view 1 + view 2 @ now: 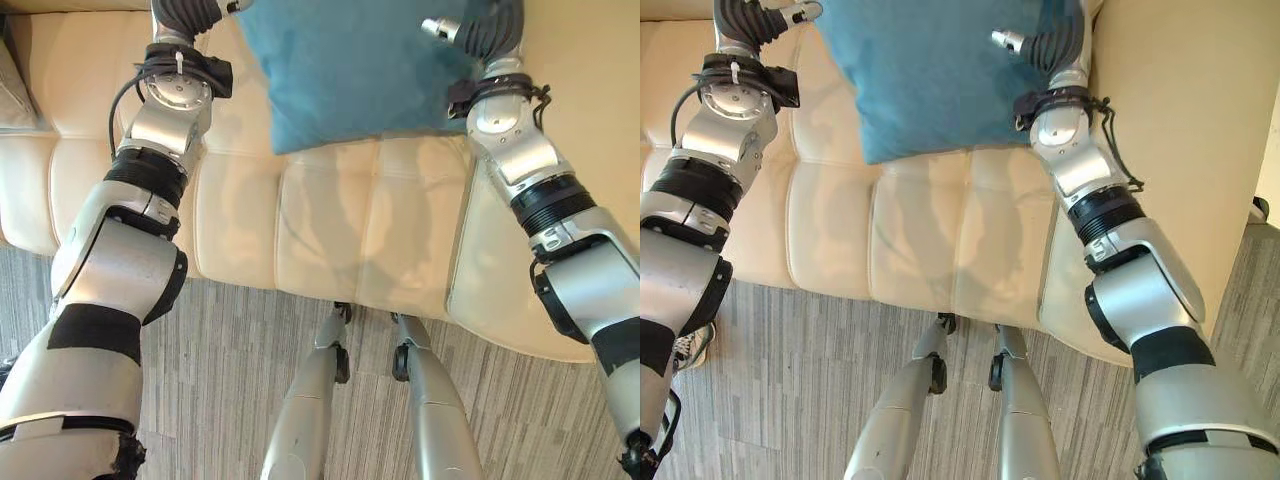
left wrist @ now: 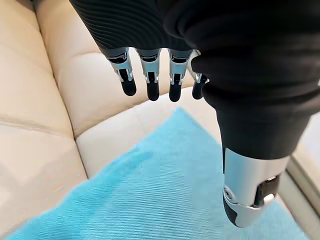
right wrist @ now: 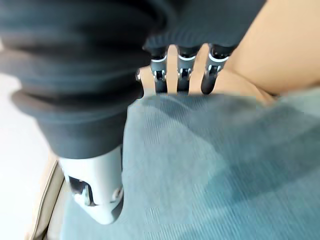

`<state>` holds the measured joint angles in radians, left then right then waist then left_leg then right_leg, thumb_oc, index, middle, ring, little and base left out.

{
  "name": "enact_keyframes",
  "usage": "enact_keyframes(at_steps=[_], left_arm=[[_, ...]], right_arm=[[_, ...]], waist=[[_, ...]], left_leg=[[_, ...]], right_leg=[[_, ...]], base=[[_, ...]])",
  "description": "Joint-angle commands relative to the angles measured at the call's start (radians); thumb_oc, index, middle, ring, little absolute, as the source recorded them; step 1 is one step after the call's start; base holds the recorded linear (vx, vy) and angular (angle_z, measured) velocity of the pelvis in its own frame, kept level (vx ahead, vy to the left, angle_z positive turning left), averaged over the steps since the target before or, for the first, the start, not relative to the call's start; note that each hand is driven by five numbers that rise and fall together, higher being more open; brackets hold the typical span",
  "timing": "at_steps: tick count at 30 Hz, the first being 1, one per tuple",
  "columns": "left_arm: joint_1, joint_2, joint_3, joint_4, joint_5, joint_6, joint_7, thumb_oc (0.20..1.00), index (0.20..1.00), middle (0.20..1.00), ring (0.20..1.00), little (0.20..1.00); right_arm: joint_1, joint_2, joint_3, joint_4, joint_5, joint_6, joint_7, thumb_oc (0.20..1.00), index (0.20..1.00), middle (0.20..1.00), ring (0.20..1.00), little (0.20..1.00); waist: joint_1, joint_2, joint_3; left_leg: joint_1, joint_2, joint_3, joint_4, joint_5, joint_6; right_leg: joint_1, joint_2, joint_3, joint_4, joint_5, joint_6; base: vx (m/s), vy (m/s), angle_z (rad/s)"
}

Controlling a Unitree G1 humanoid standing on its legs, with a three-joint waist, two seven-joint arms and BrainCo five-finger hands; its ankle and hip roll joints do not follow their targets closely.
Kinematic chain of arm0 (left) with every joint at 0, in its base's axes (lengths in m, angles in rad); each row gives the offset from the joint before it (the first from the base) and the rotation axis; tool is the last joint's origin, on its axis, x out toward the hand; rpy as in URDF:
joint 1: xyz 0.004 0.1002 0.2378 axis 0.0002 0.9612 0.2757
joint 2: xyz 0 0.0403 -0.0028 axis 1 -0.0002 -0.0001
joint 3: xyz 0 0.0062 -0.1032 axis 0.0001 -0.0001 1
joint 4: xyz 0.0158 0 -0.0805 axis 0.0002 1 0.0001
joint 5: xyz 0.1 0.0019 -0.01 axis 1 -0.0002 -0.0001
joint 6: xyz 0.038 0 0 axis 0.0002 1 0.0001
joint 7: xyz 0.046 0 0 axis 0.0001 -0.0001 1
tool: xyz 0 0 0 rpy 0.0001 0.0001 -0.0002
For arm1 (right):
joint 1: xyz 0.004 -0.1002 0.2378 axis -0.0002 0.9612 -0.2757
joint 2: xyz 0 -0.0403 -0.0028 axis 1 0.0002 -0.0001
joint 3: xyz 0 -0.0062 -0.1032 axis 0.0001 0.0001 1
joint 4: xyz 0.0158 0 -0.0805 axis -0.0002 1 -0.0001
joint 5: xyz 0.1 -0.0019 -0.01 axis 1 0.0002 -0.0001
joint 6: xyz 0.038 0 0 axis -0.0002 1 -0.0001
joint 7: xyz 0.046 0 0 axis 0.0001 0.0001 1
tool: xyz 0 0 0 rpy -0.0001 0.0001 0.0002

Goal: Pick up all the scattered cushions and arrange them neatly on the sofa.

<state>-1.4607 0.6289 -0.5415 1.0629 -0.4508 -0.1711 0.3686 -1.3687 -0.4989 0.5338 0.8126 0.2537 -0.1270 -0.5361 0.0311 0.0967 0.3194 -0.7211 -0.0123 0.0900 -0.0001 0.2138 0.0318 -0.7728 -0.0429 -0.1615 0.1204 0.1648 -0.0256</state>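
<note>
One teal cushion (image 1: 350,70) sits at the top centre of the head view, a square of fine ribbed fabric propped upright on the cream sofa (image 1: 330,230). The sofa's leather is smooth and glossy, stitched into plump rectangular panels, and below its front edge runs grey, streaky plank-patterned floor (image 1: 230,370). At the upper left of that view is the left hand (image 2: 150,75); from its wrist, the fingers hang straight and relaxed above the cushion's pointed corner, apart from the fabric, thumb out to the side, holding nothing. At the upper right, the right hand (image 3: 182,67) reaches over the cushion's far edge with straight fingers, thumb spread wide over the weave; contact with the cloth is too close to call.
</note>
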Motion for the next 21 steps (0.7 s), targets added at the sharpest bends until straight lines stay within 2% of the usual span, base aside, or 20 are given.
enact_keyframes(at_steps=[1, 2, 6, 7, 11, 12, 13, 14, 15, 16, 17, 18, 19, 20, 21], left_arm=[[-0.030, 0.093, 0.040, -0.043, 0.016, -0.071, 0.014, 1.000, 1.000, 1.000, 1.000, 1.000], [-0.027, 0.093, 0.042, -0.045, 0.017, -0.070, 0.015, 1.000, 1.000, 1.000, 1.000, 1.000], [0.101, 0.138, 0.107, -0.241, -0.021, -0.125, 0.000, 1.000, 1.000, 1.000, 1.000, 1.000], [0.227, 0.150, 0.173, -0.379, -0.047, -0.153, -0.015, 1.000, 1.000, 1.000, 1.000, 1.000], [0.516, 0.145, 0.307, -0.620, -0.041, -0.170, -0.056, 1.000, 1.000, 1.000, 1.000, 1.000], [0.727, 0.158, 0.384, -0.755, 0.002, -0.166, -0.119, 1.000, 1.000, 1.000, 1.000, 1.000], [0.746, 0.155, 0.390, -0.769, 0.006, -0.160, -0.119, 1.000, 1.000, 1.000, 1.000, 1.000], [0.960, 0.142, 0.460, -0.835, 0.049, -0.146, -0.188, 1.000, 1.000, 1.000, 1.000, 1.000], [0.962, 0.142, 0.460, -0.836, 0.049, -0.146, -0.188, 1.000, 1.000, 1.000, 1.000, 1.000], [1.153, 0.099, 0.498, -0.862, 0.126, -0.119, -0.243, 1.000, 1.000, 1.000, 1.000, 1.000], [1.154, 0.099, 0.498, -0.863, 0.127, -0.119, -0.243, 1.000, 1.000, 1.000, 1.000, 1.000], [1.235, 0.088, 0.523, -0.863, 0.182, -0.109, -0.268, 1.000, 1.000, 1.000, 1.000, 1.000], [1.378, 0.013, 0.558, -0.823, 0.215, -0.081, -0.304, 1.000, 1.000, 1.000, 1.000, 1.000], [1.381, 0.012, 0.559, -0.825, 0.215, -0.081, -0.305, 1.000, 1.000, 1.000, 1.000, 1.000], [1.451, -0.028, 0.591, -0.813, 0.213, -0.069, -0.317, 1.000, 1.000, 1.000, 1.000, 1.000]], right_arm=[[-0.025, 0.002, -0.060, -0.039, -0.021, -0.055, 0.023, 1.000, 1.000, 1.000, 1.000, 1.000], [-0.023, 0.002, -0.059, -0.040, -0.021, -0.054, 0.023, 1.000, 1.000, 1.000, 1.000, 1.000], [0.087, -0.062, -0.115, -0.152, -0.015, -0.060, 0.054, 1.000, 1.000, 1.000, 1.000, 1.000], [0.181, -0.091, -0.155, -0.246, -0.037, -0.061, 0.074, 1.000, 1.000, 1.000, 1.000, 1.000], [0.414, -0.149, -0.246, -0.452, -0.100, -0.072, 0.135, 1.000, 1.000, 1.000, 1.000, 1.000], [0.621, -0.185, -0.349, -0.596, -0.131, -0.097, 0.199, 1.000, 1.000, 1.000, 1.000, 1.000], [0.638, -0.184, -0.353, -0.611, -0.134, -0.092, 0.201, 1.000, 1.000, 1.000, 1.000, 1.000], [0.851, -0.175, -0.448, -0.726, -0.139, -0.119, 0.276, 1.000, 1.000, 1.000, 1.000, 1.000], [0.852, -0.175, -0.448, -0.727, -0.139, -0.118, 0.276, 1.000, 1.000, 1.000, 1.000, 1.000], [1.060, -0.120, -0.523, -0.776, -0.091, -0.144, 0.369, 1.000, 1.000, 1.000, 1.000, 1.000], [1.061, -0.120, -0.523, -0.777, -0.092, -0.143, 0.369, 1.000, 1.000, 1.000, 1.000, 1.000], [1.155, -0.092, -0.560, -0.776, -0.051, -0.147, 0.422, 1.000, 1.000, 1.000, 1.000, 1.000], [1.315, -0.041, -0.608, -0.755, -0.014, -0.144, 0.490, 1.000, 1.000, 1.000, 1.000, 1.000], [1.317, -0.041, -0.608, -0.757, -0.013, -0.144, 0.491, 1.000, 1.000, 1.000, 1.000, 1.000], [1.389, -0.010, -0.639, -0.730, 0.014, -0.137, 0.513, 1.000, 1.000, 1.000, 1.000, 1.000]], waist=[[0.009, -0.041, 0.029], [0.009, -0.041, 0.029], [0.005, -0.043, 0.030], [0.007, -0.044, 0.027], [0.006, -0.048, 0.007], [0.000, -0.056, -0.004], [-0.001, -0.054, -0.008], [-0.013, -0.067, -0.034], [-0.013, -0.067, -0.034], [-0.032, -0.082, -0.065], [-0.032, -0.082, -0.066], [-0.041, -0.084, -0.076], [-0.062, -0.093, -0.104], [-0.063, -0.093, -0.107], [-0.072, -0.098, -0.120]], left_leg=[[0.047, -0.034, 0.024, -0.087, -0.048, -0.101], [0.048, -0.034, 0.024, -0.087, -0.048, -0.101], [0.087, -0.036, 0.030, -0.087, -0.054, -0.106], [0.124, -0.038, 0.029, -0.086, -0.062, -0.105], [0.207, -0.040, 0.034, -0.087, -0.083, -0.101], [0.263, -0.042, 0.039, -0.087, -0.098, -0.098], [0.269, -0.042, 0.039, -0.087, -0.099, -0.098], [0.327, -0.037, 0.047, -0.087, -0.117, -0.094], [0.328, -0.037, 0.047, -0.087, -0.117, -0.095], [0.385, -0.034, 0.055, -0.087, -0.131, -0.087], [0.384, -0.034, 0.055, -0.087, -0.131, -0.087], [0.418, -0.032, 0.059, -0.087, -0.144, -0.086], [0.473, -0.031, 0.061, -0.087, -0.156, -0.079], [0.470, -0.031, 0.061, -0.087, -0.153, -0.079], [0.501, -0.033, 0.064, -0.087, -0.163, -0.074]], right_leg=[[0.025, -0.021, 0.043, -0.063, -0.053, 0.147], [0.026, -0.020, 0.043, -0.063, -0.053, 0.147], [0.070, -0.021, 0.040, -0.064, -0.057, 0.147], [0.103, -0.021, 0.038, -0.063, -0.062, 0.146], [0.187, -0.022, 0.035, -0.068, -0.074, 0.142], [0.240, -0.026, 0.029, -0.069, -0.078, 0.142], [0.247, -0.026, 0.028, -0.071, -0.078, 0.142], [0.308, -0.030, 0.028, -0.076, -0.087, 0.144], [0.309, -0.030, 0.027, -0.076, -0.087, 0.144], [0.370, -0.035, 0.028, -0.077, -0.094, 0.146], [0.369, -0.034, 0.028, -0.078, -0.093, 0.146], [0.402, -0.037, 0.027, -0.076, -0.107, 0.150], [0.461, -0.038, 0.023, -0.077, -0.117, 0.152], [0.459, -0.039, 0.023, -0.081, -0.112, 0.152], [0.487, -0.037, 0.023, -0.081, -0.122, 0.154]], base=[[-0.04, 0.001, 0.00], [-0.05, 0.002, 0.01], [-0.03, 0.005, 0.03], [0.00, 0.000, 0.00], [0.03, 0.025, -0.06], [0.08, 0.023, -0.04], [0.12, 0.038, 0.05], [0.06, 0.021, 0.06], [0.15, 0.040, 0.04], [0.09, 0.019, -0.03], [0.13, 0.036, -0.03], [0.12, 0.041, -0.11], [0.11, 0.041, -0.05], [0.10, 0.038, 0.02], [0.02, 0.023, 0.08]])
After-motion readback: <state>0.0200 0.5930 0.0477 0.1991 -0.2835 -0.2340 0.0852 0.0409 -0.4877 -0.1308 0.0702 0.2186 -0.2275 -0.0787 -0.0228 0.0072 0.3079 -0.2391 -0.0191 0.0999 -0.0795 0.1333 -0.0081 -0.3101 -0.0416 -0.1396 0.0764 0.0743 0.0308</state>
